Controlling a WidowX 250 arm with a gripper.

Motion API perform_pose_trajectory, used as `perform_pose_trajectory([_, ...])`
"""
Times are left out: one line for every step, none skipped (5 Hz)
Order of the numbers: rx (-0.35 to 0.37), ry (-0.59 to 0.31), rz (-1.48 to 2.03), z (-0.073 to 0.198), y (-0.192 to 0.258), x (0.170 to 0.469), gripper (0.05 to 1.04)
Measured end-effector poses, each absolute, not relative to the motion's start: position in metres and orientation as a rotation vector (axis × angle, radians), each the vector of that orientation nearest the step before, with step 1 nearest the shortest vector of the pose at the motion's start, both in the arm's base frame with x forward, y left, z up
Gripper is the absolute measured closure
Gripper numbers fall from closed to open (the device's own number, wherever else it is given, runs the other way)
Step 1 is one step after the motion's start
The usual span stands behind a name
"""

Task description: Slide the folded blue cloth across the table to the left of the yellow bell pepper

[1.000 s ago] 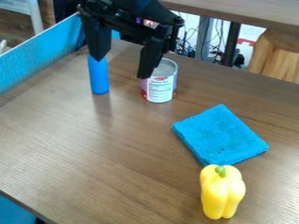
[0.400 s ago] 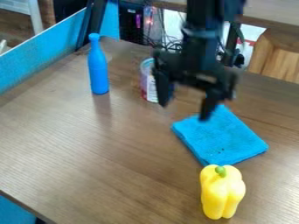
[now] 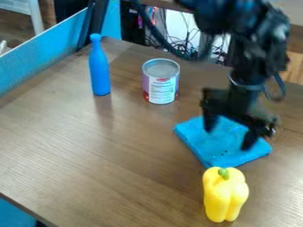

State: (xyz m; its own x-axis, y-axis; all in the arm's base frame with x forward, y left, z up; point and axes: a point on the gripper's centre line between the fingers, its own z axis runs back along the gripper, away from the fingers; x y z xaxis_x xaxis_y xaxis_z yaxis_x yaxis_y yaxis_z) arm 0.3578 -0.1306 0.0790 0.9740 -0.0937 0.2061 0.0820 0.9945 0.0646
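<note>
We saw the black gripper point(image 3: 227, 141) over the blue cloth point(image 3: 220, 150), pointing down, with its two fingers spread well apart and nothing pinched between them. One fingertip showed against the cloth's far part and the other against its right part; we could not tell whether either touched the fabric. Above the gripper, the black arm point(image 3: 242, 57) came in from the top edge, beyond the cloth.

The cloth itself was folded into a flat, thick square and lay at a slant on the brown wooden table point(image 3: 100, 164), with a few small dark specks near its front corner. Just in front of the cloth, on our side, we saw the yellow bell pepper point(image 3: 226, 197) standing upright, its green stem point(image 3: 223, 173) on top, close to the cloth's nearest corner.

Beyond the cloth and to its left, we had the metal can point(image 3: 161, 84), upright, with a pale label and a grey top. Farther left of the cloth, past the can, the blue bottle point(image 3: 99, 71) stood upright. At the table's far left side, well apart from the cloth, ran a blue panel point(image 3: 41, 51). Past the table's far edge, behind the cloth, we saw tangled dark cables point(image 3: 180, 42).
</note>
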Motion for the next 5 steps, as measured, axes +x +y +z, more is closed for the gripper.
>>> perform_pose_trajectory([0.075,-0.305,-0.087,0.072,-0.137,0.375,0.074])
perform_pose_trajectory([0.096,-0.332,-0.059,0.068,-0.134,0.381,0.074])
perform_pose_trajectory([0.048,-0.319,-0.007,0.06,-0.126,0.373,0.074])
perform_pose_trajectory([0.002,-0.309,0.065,0.058,-0.101,0.359,0.075])
perform_pose_trajectory([0.004,-0.305,0.116,0.056,-0.074,0.335,0.075])
